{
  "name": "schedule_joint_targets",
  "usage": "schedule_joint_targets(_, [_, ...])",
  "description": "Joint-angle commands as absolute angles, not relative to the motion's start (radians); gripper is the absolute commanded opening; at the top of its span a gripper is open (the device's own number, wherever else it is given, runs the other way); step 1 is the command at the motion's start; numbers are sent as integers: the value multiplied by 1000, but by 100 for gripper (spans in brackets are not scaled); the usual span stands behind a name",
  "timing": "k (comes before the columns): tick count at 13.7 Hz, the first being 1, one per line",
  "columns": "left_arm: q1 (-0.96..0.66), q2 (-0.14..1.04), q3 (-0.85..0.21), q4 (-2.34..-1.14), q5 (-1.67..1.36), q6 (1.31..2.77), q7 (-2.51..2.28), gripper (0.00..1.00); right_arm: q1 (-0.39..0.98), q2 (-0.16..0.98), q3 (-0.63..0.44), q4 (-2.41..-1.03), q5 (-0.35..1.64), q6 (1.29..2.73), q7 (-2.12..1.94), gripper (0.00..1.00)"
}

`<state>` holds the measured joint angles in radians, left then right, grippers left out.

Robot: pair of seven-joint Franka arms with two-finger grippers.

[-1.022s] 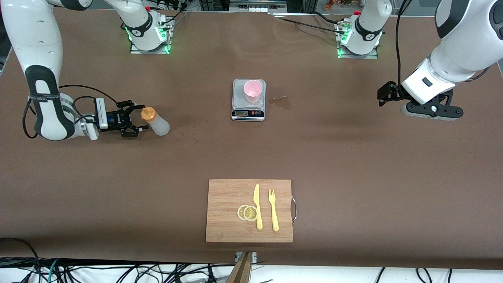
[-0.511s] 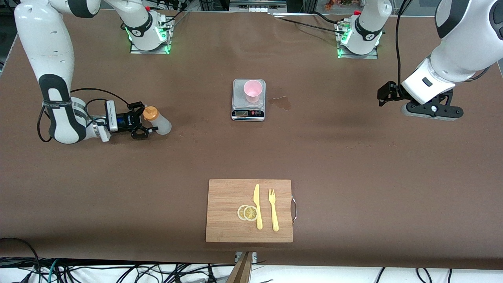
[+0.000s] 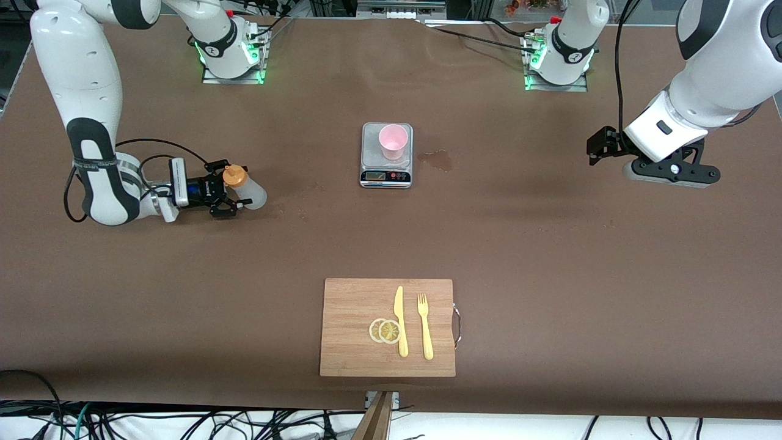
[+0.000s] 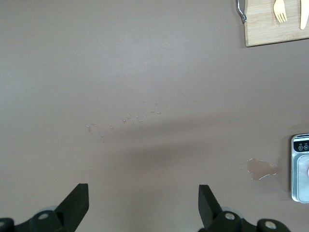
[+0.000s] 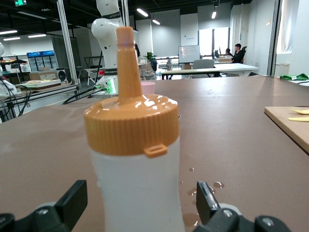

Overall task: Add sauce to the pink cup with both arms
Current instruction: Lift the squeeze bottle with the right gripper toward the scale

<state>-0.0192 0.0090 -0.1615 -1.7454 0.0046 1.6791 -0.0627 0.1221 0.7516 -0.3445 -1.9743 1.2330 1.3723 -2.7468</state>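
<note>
- Sauce bottle (image 3: 247,192) — a small translucent whitish plastic squeeze bottle with a ribbed orange nozzle cap — stands upright on the brown table, well apart from the grey kitchen scale (image 3: 387,155), toward the right arm's end of the table.
- Pale pink tapered plastic cup (image 3: 393,141) sits on that scale's platform, upright and open-mouthed.
- Right gripper (image 3: 227,192), black with two fingers, lies low and level at the bottle, well apart from the scale; its fingers are spread, one on either side of the bottle's body, not pressing it.
- Left gripper (image 3: 594,148) hangs released over bare table toward the left arm's end, well apart from the scale; this arm waits.
- Step in hand, as I judge it: the reach for the bottle — the grasp is not yet made.
- Next move likely calls for closing gently on the soft body, lifting it, and carrying it to the scale.
- In the right wrist view the bottle (image 5: 137,169) fills the middle: cap on, nozzle pointing up, contents whitish.
</note>
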Motion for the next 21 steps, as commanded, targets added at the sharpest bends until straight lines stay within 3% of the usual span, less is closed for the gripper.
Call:
schedule_joint_targets(1, [-15, 9, -163, -1732, -8, 1663, -43, 100, 146, 769, -351, -1990, 1273, 1345, -2867, 100])
schedule_joint_targets(4, [-17, 9, -163, -1732, -8, 1663, -44, 100, 155, 769, -348, -1990, 1285, 1332, -2867, 98])
schedule_joint_targets(5, [-17, 9, -163, -1732, -8, 1663, -44, 100, 155, 767, -344, -1990, 1290, 1324, -2867, 90])
schedule_joint_targets(9, [-17, 11, -163, -1732, -8, 1663, -44, 100, 155, 767, -342, -1985, 1292, 1309, -2864, 28])
schedule_joint_targets(12, [-15, 11, -163, -1732, -8, 1663, -43, 100, 155, 759, -342, -1980, 1292, 1307, -2861, 5])
schedule_joint_targets(15, [-14, 11, -163, -1732, -8, 1663, -43, 100, 190, 752, -342, -1965, 1292, 1305, -2815, 5])
schedule_joint_targets(21, [-14, 11, -163, -1732, -8, 1661, -43, 100, 255, 540, -356, -1982, 1198, 1468, -2565, 5])
